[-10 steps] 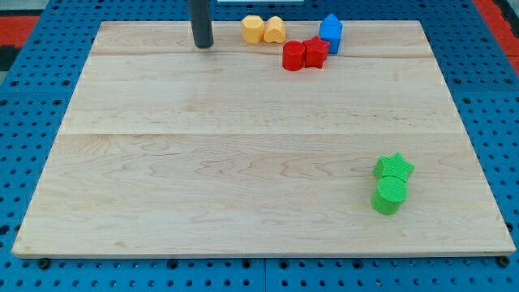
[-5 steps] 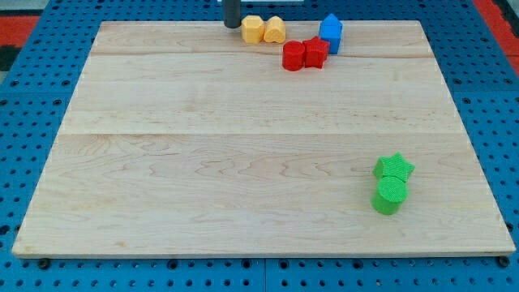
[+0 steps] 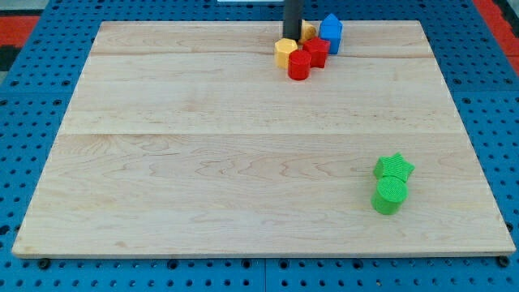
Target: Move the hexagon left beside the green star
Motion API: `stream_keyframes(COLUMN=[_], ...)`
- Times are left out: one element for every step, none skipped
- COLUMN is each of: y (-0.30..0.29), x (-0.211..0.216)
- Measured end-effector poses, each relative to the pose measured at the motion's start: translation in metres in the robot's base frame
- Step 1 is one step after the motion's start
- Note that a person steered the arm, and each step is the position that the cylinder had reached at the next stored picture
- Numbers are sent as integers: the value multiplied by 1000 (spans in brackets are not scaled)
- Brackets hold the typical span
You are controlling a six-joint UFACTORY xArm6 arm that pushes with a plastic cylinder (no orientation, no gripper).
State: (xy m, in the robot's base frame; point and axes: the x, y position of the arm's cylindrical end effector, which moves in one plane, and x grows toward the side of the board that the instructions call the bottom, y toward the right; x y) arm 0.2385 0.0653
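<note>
The yellow hexagon (image 3: 285, 52) lies near the view's top centre, touching the red cylinder (image 3: 299, 66). My tip (image 3: 292, 37) stands right behind the hexagon, at its upper right edge. The green star (image 3: 394, 167) sits far off at the view's lower right, with a green cylinder (image 3: 390, 195) just below it and touching it.
A red star-like block (image 3: 316, 52) and a blue block (image 3: 330, 32) crowd the hexagon's right side. A second yellow block (image 3: 308, 31) peeks out from behind the rod. The wooden board (image 3: 203, 146) rests on a blue pegboard.
My tip moved right along the top edge and pushed the yellow hexagon right and down against the red cylinder, which shifted slightly. The other yellow block is now partly hidden behind the rod.
</note>
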Motion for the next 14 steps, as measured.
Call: stream_keyframes(y=[2, -30, -85, -125, -119, -69, 0, 23, -3, -30, -60, -75, -48, -13], x=[13, 44, 56, 56, 92, 111, 118, 168, 184, 181, 192, 207, 226, 249])
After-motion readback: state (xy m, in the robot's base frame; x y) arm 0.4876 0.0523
